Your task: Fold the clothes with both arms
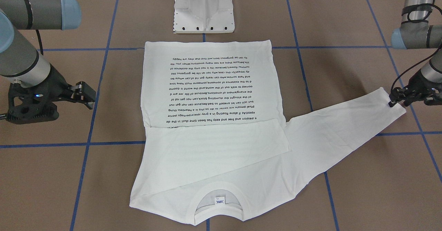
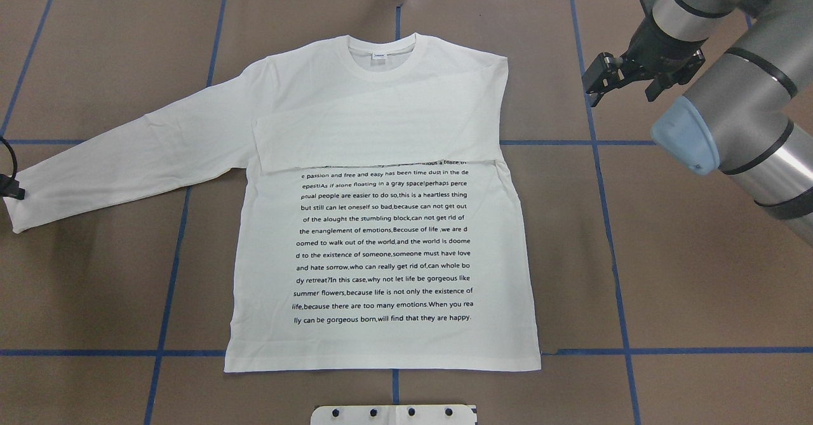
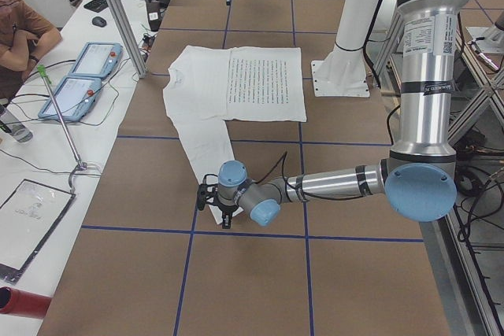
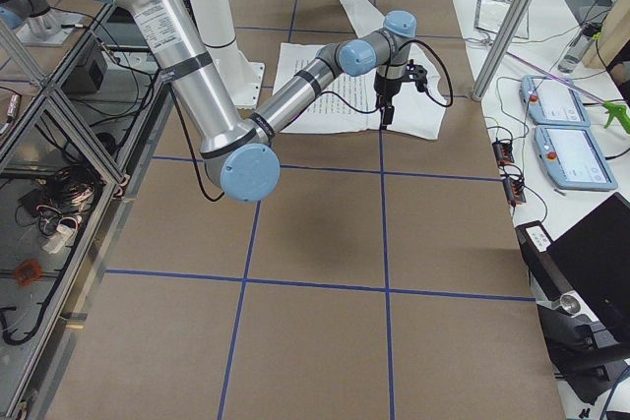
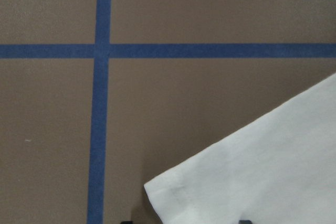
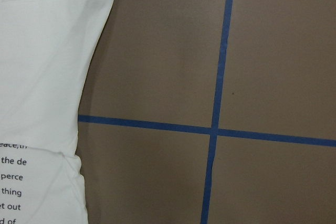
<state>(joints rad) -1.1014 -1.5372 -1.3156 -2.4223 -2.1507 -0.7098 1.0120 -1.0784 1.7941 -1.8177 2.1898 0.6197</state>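
Note:
The white long-sleeved T-shirt (image 2: pixel 381 234) lies flat on the table with its black text up and its collar (image 1: pixel 217 193) away from the robot. One sleeve is folded across the chest (image 2: pixel 368 133). The other sleeve (image 1: pixel 345 127) stretches out toward my left side. My left gripper (image 1: pixel 396 99) sits low at that sleeve's cuff (image 5: pixel 247 177), its jaws open with a fingertip (image 5: pixel 127 221) on each side of the cuff. My right gripper (image 2: pixel 613 82) is open and empty, above the bare table beside the shirt's shoulder (image 6: pixel 47 51).
The white pedestal (image 1: pixel 203 13) stands at the shirt's hem side. Blue tape lines (image 2: pixel 603 142) cross the brown table. In the exterior left view, operators (image 3: pixel 20 33) and tablets (image 3: pixel 87 64) are at a side desk.

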